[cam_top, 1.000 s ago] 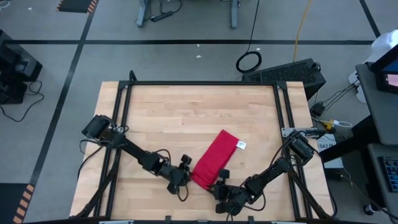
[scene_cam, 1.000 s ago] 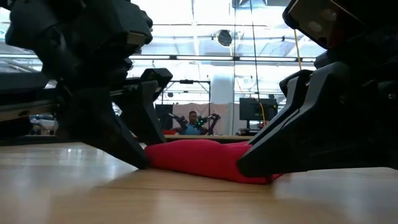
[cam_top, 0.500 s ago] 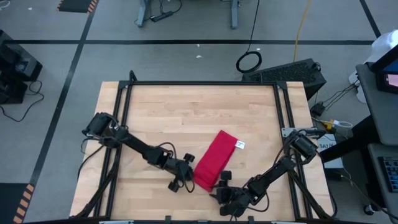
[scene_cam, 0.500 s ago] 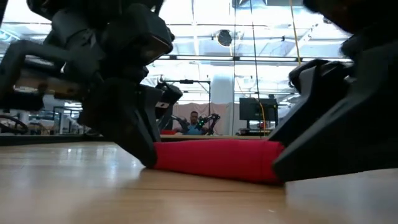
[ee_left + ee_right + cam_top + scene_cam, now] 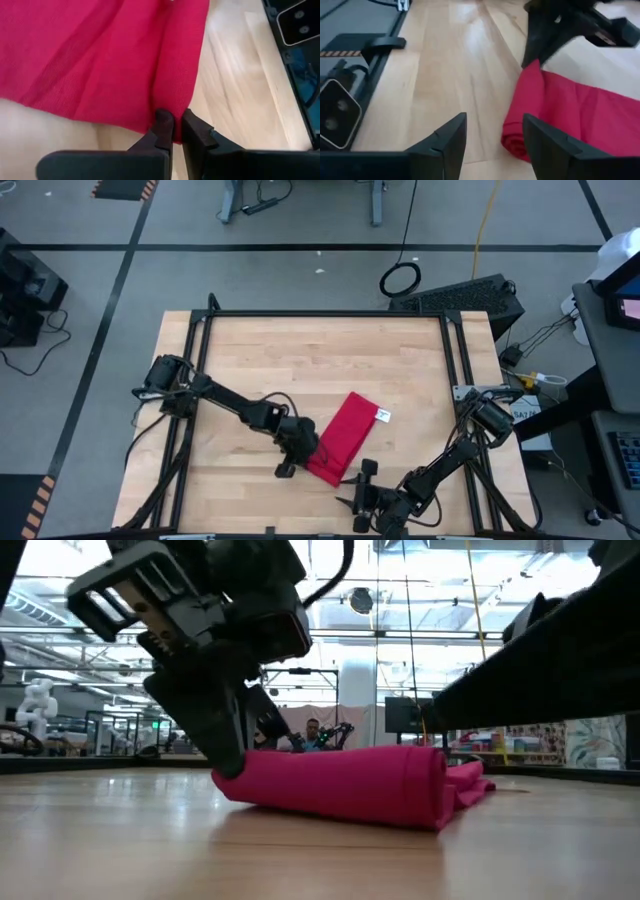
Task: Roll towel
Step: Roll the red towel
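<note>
The left hand is closed on the near edge of the towel, a thin pinch of red cloth being held between its fingertips at the towel's left side. The towel is laid as a folded strip on the front middle of the table, its long axis running diagonally from the front, near both hands, up toward the back right, where the white tag is seen. The right hand is held open just off the towel's front end, nothing being gripped. The left hand is judged the nearer, so rolling along the strip would likely be led from there.
</note>
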Robot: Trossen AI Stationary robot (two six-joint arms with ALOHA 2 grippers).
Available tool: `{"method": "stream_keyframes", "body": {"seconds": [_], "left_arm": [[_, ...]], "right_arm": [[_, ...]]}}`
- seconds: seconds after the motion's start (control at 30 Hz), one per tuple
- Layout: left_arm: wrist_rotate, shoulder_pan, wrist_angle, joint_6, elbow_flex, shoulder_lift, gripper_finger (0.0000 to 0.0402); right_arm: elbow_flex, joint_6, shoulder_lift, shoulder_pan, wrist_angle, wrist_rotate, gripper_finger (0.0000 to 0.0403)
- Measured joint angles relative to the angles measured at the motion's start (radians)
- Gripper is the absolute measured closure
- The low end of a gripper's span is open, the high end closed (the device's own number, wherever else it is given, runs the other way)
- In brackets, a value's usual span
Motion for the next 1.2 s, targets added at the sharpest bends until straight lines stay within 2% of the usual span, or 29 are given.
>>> {"method": "stream_keyframes", "body": {"seconds": [0.2,0.47,0.57,0.8,1.2], "left_arm": [[0.022,0.027,0.002,-0.025,0.0,0.0,0.0378],[0.023,0.025,0.005,-0.025,0.0,0.0,0.0378],[0.023,0.025,0.005,-0.025,0.0,0.0,0.0378],[0.02,0.024,0.005,-0.025,0.0,0.0,0.0378],[-0.002,0.024,0.01,-0.023,0.0,0.0,0.0377]], "right_arm": [[0.0,-0.076,0.001,-0.002,0.011,0.041,0.0235],[0.0,-0.089,0.022,-0.031,0.02,0.04,0.0232],[0.0,-0.073,0.047,-0.043,0.037,0.007,0.0235],[0.001,-0.063,0.065,-0.043,0.049,0.008,0.0238],[0.002,0.035,0.065,-0.043,-0.027,0.008,0.0238]]}}
